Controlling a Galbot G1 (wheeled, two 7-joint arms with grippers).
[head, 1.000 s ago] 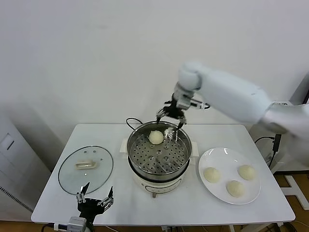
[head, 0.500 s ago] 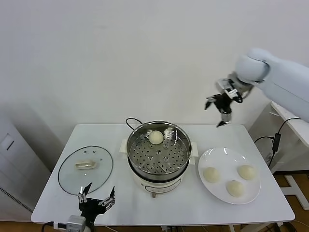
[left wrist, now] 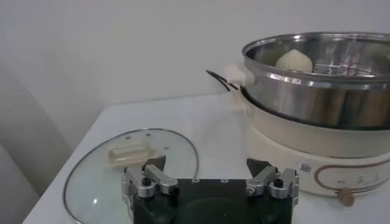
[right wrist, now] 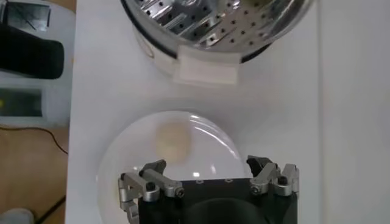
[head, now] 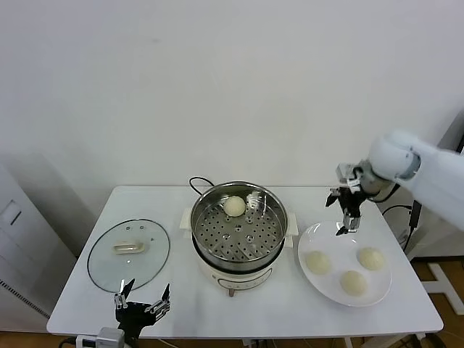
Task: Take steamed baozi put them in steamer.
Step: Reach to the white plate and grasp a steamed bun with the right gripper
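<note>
3 smooth round baozi (head: 317, 262) on glossy plate (head: 383, 291), 1 in perforated steel steamer (head: 270, 239)

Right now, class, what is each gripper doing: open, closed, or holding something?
Left gripper: open, empty, parked at the table's near edge.
Right gripper: open, empty, above the plate of baozi.

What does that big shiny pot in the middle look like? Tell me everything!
The steamer is a round, shiny metal pot on a white base, standing upright mid-table. Its floor is full of little holes. One bun sits inside near the back rim. A black cord runs out behind. The lid is off, and no gripper touches it.
</note>
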